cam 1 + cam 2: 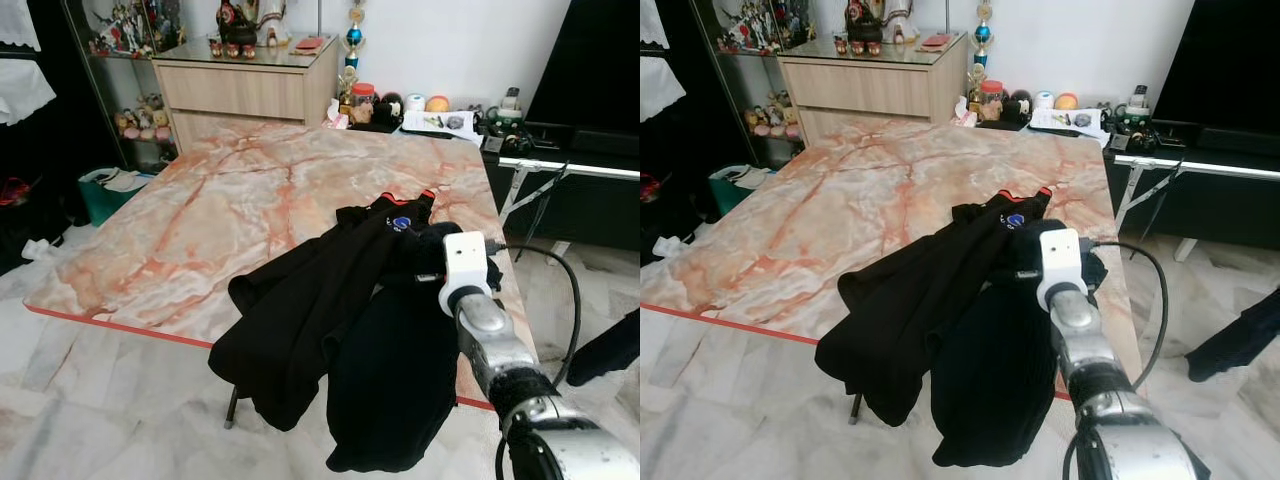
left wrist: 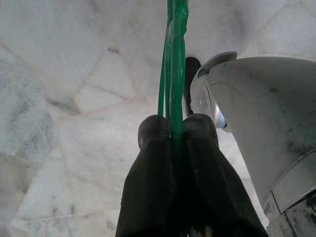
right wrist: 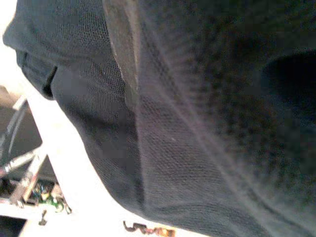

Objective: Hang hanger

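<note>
Left wrist view: green hanger [image 2: 174,64] is pinched between the left gripper [image 2: 177,129] fingers, kept low over the floor [image 2: 69,74], likely parked until the shirt is ready. Centre-right in the left eye view, the right gripper [image 1: 425,262] is buried in the black shirt [image 1: 330,320] draped off the table [image 1: 200,220] edge, presumably to lift it; finger gap cannot be told.

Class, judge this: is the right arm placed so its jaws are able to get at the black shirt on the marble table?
Probably yes: the right gripper already sits against the black shirt, nothing between.
</note>
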`<state>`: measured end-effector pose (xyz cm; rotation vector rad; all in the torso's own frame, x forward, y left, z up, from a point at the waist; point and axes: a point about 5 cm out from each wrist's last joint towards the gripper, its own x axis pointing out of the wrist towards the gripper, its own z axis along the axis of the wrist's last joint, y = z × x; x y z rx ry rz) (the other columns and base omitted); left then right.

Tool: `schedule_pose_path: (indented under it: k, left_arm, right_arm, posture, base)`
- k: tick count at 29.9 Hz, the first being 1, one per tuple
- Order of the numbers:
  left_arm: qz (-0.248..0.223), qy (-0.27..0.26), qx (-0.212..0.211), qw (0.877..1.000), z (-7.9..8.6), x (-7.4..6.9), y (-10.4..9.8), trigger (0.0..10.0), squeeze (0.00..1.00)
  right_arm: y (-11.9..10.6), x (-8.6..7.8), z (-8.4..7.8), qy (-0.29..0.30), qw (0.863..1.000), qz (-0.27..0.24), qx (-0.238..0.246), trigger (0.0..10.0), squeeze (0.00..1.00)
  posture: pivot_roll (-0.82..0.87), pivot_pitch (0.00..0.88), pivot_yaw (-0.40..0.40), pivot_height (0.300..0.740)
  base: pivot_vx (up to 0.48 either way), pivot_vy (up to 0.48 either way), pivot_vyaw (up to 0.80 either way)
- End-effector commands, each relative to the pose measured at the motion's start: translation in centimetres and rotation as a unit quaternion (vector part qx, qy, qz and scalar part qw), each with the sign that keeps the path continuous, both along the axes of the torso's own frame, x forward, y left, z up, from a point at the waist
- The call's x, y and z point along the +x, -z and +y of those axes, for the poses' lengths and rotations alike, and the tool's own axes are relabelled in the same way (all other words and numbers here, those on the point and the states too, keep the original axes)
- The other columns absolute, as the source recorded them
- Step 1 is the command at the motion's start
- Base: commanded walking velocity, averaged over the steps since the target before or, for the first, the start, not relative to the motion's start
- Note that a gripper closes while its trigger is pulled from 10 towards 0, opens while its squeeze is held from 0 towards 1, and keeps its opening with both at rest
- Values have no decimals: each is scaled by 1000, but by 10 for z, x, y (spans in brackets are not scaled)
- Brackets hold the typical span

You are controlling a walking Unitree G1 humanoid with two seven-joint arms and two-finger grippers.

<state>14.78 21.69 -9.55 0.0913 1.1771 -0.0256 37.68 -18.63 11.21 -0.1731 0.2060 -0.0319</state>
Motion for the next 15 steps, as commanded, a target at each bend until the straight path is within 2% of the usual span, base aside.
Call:
schedule_pose_path:
  k: [1, 6, 9, 15]
  left_arm:
    - [-1, 2, 3, 1000, 2, 1, -1, 10000, 0]
    - [0, 2, 3, 1000, 3, 1, -1, 10000, 0]
    - [-1, 2, 4, 1000, 3, 1, -1, 10000, 0]
    - [-4, -1, 3, 1000, 2, 4, -2, 10000, 0]
  right_arm:
    - [-1, -3, -5, 13, 1000, -11, 4, 10000, 1000]
    - [-6, -8, -8, 14, 999, -39, 8, 10000, 1000]
    - [-10, -17, -9, 8, 998, -63, -1, 10000, 1000]
    - [-4, -33, -12, 3, 998, -56, 0, 10000, 1000]
  posture:
    - [93, 0, 10, 740]
    - [85, 0, 7, 740]
    - [81, 0, 5, 740]
    - [85, 0, -5, 740]
  base:
    - [0, 0, 0]
    - [0, 0, 0]
    - [0, 0, 0]
    - [0, 0, 0]
